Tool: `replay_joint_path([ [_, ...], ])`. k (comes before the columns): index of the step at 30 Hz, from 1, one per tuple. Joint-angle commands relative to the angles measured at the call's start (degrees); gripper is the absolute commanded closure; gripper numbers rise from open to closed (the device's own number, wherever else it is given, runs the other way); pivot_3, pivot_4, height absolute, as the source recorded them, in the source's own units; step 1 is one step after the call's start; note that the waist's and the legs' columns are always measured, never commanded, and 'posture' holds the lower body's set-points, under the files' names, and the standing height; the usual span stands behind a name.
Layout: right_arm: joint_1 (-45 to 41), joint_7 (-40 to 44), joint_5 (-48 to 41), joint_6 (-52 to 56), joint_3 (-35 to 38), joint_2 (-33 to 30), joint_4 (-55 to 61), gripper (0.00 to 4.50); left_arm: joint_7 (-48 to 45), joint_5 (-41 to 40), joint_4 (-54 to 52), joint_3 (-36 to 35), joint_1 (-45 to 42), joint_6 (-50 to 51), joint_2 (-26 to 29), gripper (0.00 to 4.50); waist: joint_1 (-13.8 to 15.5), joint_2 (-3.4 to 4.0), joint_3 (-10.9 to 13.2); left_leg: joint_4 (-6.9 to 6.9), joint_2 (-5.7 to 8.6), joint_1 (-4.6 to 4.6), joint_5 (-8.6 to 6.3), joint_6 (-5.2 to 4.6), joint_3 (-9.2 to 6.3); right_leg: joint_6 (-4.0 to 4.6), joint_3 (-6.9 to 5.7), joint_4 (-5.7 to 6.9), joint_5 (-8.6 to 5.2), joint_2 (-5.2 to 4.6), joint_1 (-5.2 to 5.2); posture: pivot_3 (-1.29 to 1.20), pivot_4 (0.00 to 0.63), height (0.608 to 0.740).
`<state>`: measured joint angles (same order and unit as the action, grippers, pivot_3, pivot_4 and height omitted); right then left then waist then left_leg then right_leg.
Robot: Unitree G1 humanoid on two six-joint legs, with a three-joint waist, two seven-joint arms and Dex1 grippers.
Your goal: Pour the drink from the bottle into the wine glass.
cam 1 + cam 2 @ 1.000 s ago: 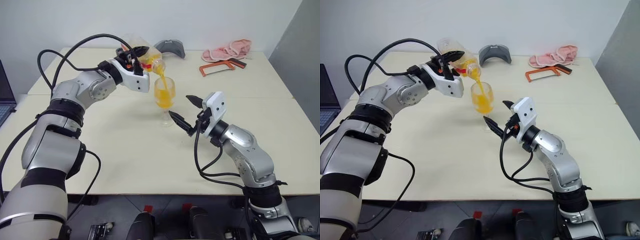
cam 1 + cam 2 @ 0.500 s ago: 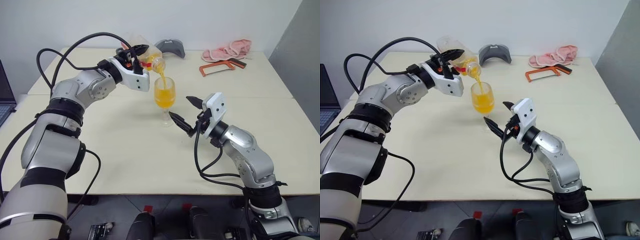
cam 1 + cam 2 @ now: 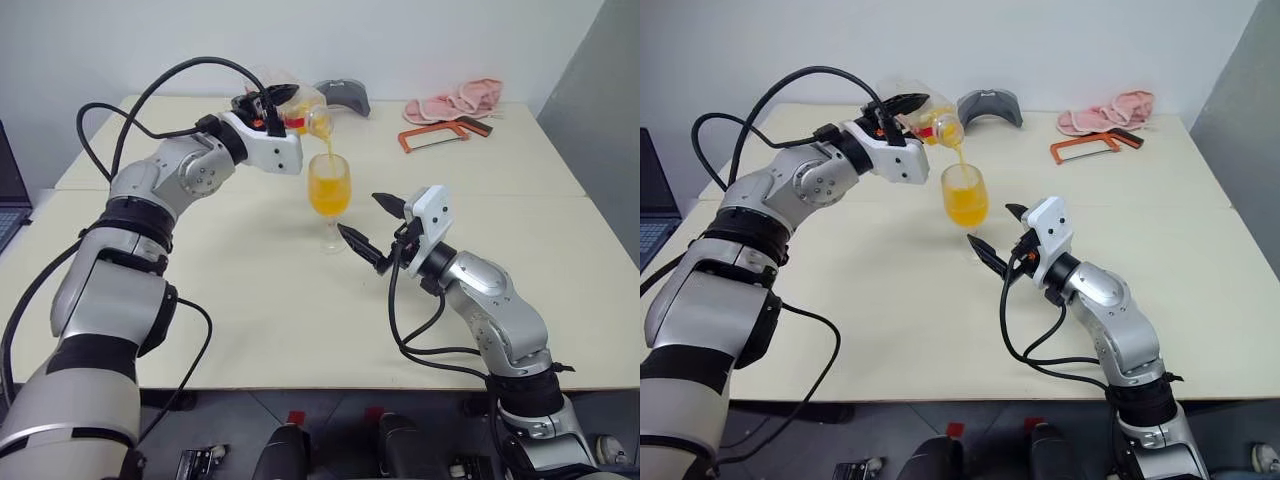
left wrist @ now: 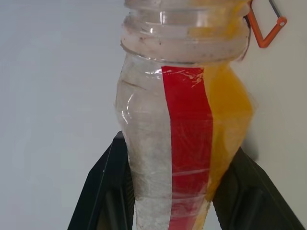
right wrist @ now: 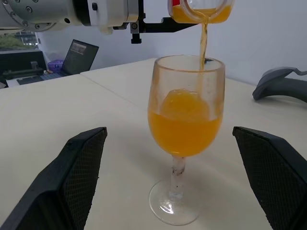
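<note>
Juice, a translucent orange-yellow drink (image 5: 184, 129), falls in a thin stream from the tilted small clear plastic bottle with a red label strip (image 4: 184, 143) into the clear stemmed wine glass (image 5: 184, 143), which stands upright on the pale cream table (image 3: 250, 300) and is filled to about the middle of its bowl. The left gripper (image 3: 902, 107) is clamped on the bottle's body, holding it nearly level above and just left of the glass rim, neck toward the glass. The right gripper (image 3: 373, 231) waits near the glass foot with its two black fingers spread wide, holding nothing and apart from the stem.

The left wrist view gives the bottle close up: the red strip runs lengthwise, the remaining drink has pooled along one side, and the black fingers (image 4: 103, 191) press on either flank. The right wrist view shows the stream entering the bowl, a large bubble on the juice, and a dark laptop (image 5: 79, 52) on a neighbouring desk behind.

From the head views, the far side of the table carries a grey curved object (image 3: 343, 96), a pink crumpled cloth (image 3: 455, 98) and an orange-framed hacksaw (image 3: 440, 133). A seam divides the table into joined tops. A plain white wall (image 3: 400, 40) stands behind, and a grey panel (image 3: 600, 110) closes the right side
</note>
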<state>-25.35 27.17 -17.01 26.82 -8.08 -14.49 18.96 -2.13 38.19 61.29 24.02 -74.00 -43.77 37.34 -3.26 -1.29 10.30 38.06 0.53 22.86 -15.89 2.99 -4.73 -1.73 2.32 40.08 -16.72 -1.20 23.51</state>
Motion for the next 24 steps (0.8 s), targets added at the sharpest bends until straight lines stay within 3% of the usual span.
replay_joint_path([
  [1,-0.34,0.02,-0.44,-0.27,0.22,0.26,2.38,0.00,-4.71,-6.65,-1.94,-4.45,1.39,1.70,-0.90,2.81,-0.01,0.00,0.00,0.00,0.00,0.00,0.00,0.00,0.00,0.00,0.00,0.01,0.00,0.00,0.00,0.00,0.150,0.740],
  [8,-0.75,1.10,-0.90,-1.61,0.45,0.27,2.55,0.00,-18.09,-23.11,-8.36,-14.54,6.96,13.46,-4.74,2.81,-0.04,0.00,0.00,0.04,-0.04,0.03,0.07,0.13,-0.04,0.00,-0.01,0.03,0.00,0.00,0.00,0.00,0.150,0.740],
  [14,-1.53,10.43,-6.04,3.07,-1.92,-4.87,6.20,0.00,-26.08,-43.87,-25.02,-28.71,17.92,38.95,-8.01,2.82,-0.95,0.01,-0.01,0.03,-0.13,-0.02,0.08,0.13,-0.20,0.00,0.05,0.08,0.00,-0.05,0.00,0.00,0.150,0.740],
  [19,-4.50,10.54,-6.50,7.83,-3.60,-5.81,5.97,0.00,-26.32,-51.40,-37.01,-34.46,28.04,51.15,-8.45,2.82,-1.54,0.00,-0.01,0.12,-0.19,-0.02,0.10,0.17,-0.53,0.00,-0.04,0.24,0.00,-0.07,0.00,0.00,0.150,0.740],
  [24,-7.19,10.74,-5.81,10.24,-5.91,-5.26,4.19,0.00,-24.44,-54.67,-40.39,-38.00,34.12,57.64,-8.14,2.82,-1.47,-0.02,-0.03,0.18,-0.20,-0.05,0.11,0.18,-0.62,0.00,-0.06,0.35,0.00,-0.07,-0.01,0.00,0.150,0.740],
])
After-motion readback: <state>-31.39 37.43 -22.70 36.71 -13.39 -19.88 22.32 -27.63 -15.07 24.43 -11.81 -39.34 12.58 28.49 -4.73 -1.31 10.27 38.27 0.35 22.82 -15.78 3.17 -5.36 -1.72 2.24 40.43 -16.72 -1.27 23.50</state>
